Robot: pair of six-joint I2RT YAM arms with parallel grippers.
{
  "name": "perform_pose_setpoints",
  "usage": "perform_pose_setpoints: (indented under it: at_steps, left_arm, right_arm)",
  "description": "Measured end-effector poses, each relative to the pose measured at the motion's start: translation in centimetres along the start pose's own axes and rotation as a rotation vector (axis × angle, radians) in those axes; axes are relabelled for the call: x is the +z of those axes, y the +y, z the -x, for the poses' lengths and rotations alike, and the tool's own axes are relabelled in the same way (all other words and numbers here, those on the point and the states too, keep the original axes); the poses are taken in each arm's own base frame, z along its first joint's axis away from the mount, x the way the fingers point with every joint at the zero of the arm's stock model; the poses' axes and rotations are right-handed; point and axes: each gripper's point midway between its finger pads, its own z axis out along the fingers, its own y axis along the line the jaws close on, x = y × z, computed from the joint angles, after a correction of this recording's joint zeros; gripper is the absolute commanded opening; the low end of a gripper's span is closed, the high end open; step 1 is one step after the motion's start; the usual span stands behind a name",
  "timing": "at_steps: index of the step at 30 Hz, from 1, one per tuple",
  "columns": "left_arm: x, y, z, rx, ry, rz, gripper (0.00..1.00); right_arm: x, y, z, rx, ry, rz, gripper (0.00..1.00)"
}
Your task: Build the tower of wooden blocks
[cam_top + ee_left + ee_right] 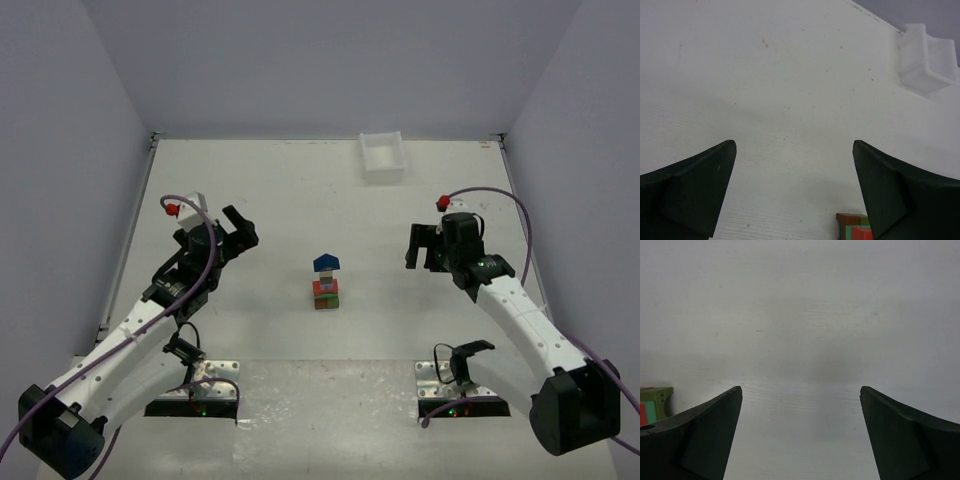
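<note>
Two grippers, top view: the left gripper (240,228) and the right gripper (422,250) both hang above the table (300,190), jaws spread wide, nothing between them.
Tower position, top view: the tower (326,283) stands on the table between the two grippers, well apart from each and roughly midway. It is far nearer the arm bases than the white tray (383,172) at the far edge.
Tower look, top view: narrow and upright, with a blue roof-shaped block topmost, a pale block under it, then red-orange, and green and brown at the foot.
Left wrist view, gripper: the left gripper (793,145) is wide open over bare table.
Left wrist view, tower: only a low corner of the tower (854,227) shows at the bottom edge, partly hidden by the finger on that side; brown, green and red-orange. The white tray (927,60) sits at the upper right.
Right wrist view, gripper: the right gripper (800,388) is spread, with bare table between the fingers.
Right wrist view, tower: a sliver of the tower (659,399) shows at the left edge, outside the fingers; olive-green with a red-orange face, the rest cut off.
</note>
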Motion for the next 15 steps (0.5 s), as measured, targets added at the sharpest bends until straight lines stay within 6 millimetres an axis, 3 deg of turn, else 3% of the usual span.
perform_pose_setpoints:
  at_steps: [2, 5, 15]
  left_arm:
    - [-0.1, 0.1, 0.3, -0.011, -0.012, 0.008, 1.0]
    - [-0.1, 0.3, 0.3, -0.017, -0.016, 0.016, 1.0]
    - [-0.1, 1.2, -0.1, -0.012, -0.007, 0.06, 1.0]
  right_arm:
    - [0.1, -1.4, -1.9, 0.044, 0.013, -0.061, 0.99]
    - [-0.1, -2.4, -2.6, 0.076, -0.017, -0.107, 0.99]
    - [-2.0, -3.0, 0.8, 0.182, -0.233, -0.129, 0.99]
